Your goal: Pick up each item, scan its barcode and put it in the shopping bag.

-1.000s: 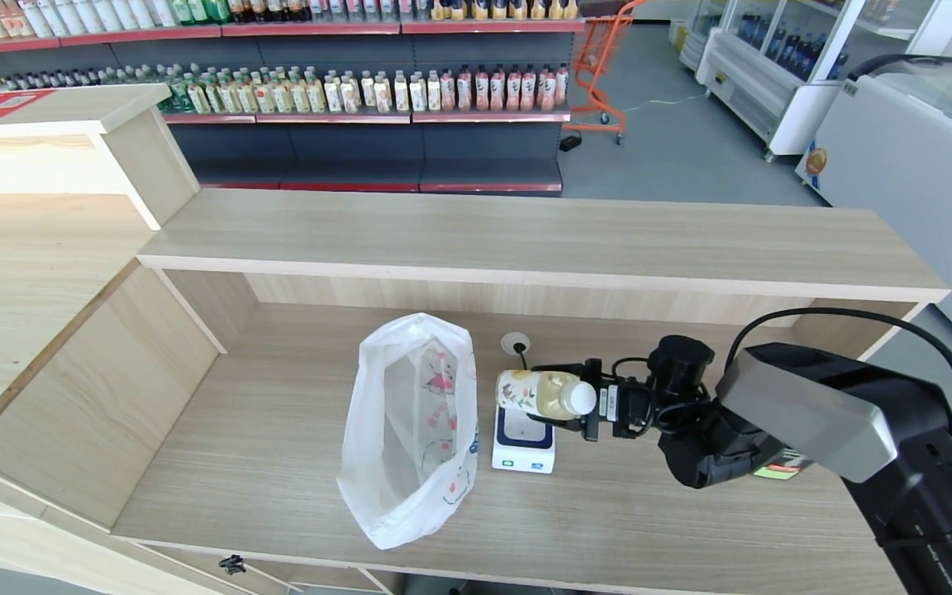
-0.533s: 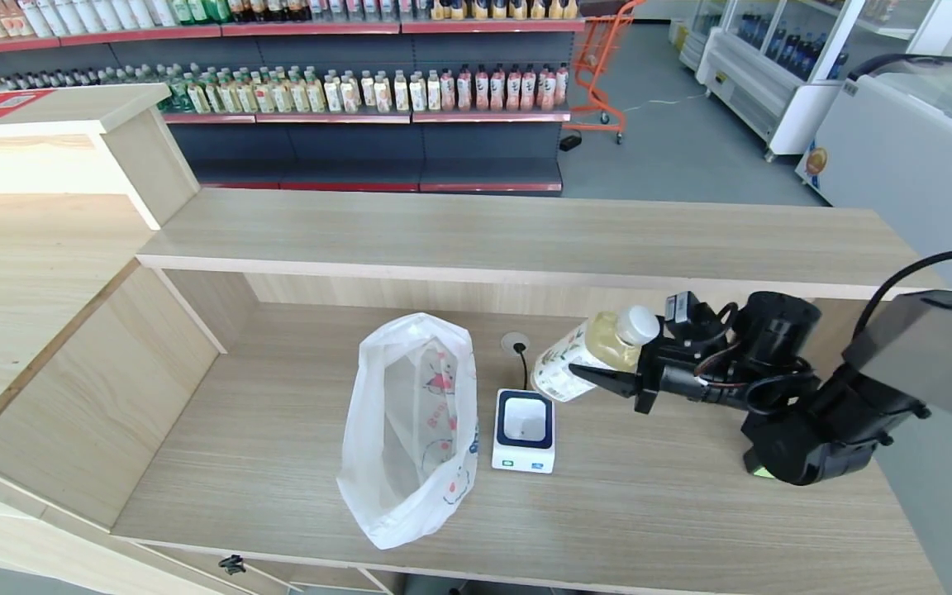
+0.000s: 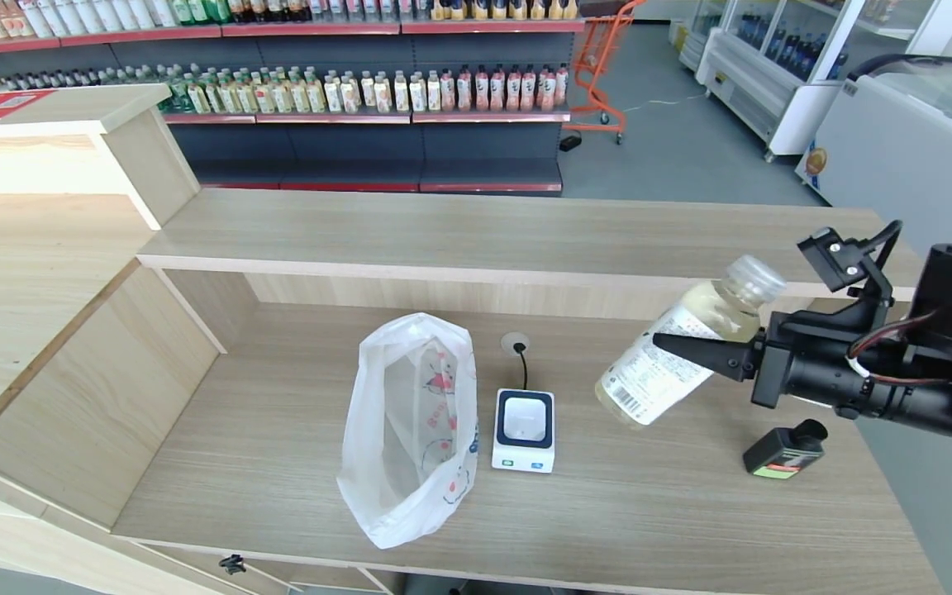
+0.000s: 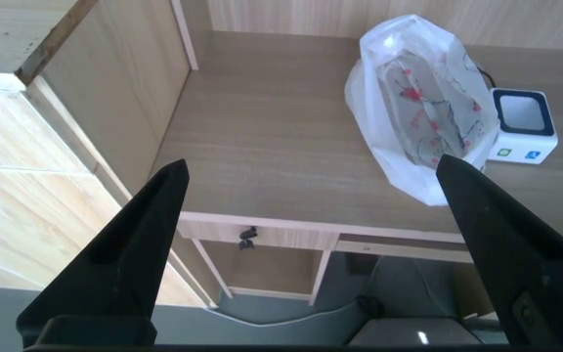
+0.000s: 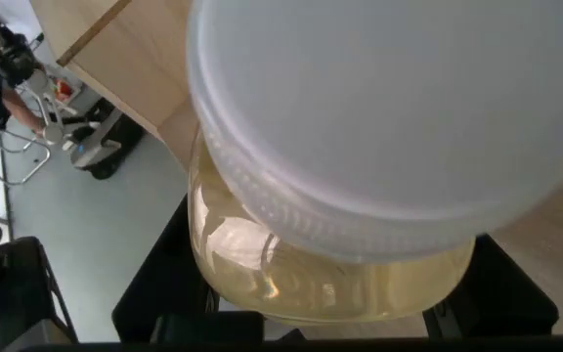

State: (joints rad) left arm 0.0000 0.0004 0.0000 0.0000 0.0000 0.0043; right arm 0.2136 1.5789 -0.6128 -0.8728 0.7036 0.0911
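Bottle [image 3: 649,380] of clear plastic sits pinched in right fingers [image 3: 701,351]; left fingers [image 4: 125,254] gape empty.

The right gripper [image 3: 695,349] carries the bottle [image 3: 649,382] away from the scanner [image 3: 524,430] toward two o'clock. The bottle tilts cap-up, and a small dark container [image 3: 782,450] comes into sight.

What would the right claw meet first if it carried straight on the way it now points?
Probably the shopping bag: the right claw, shut on the bottle, points across the counter toward its upper part. Depth is unclear, so it may pass over.
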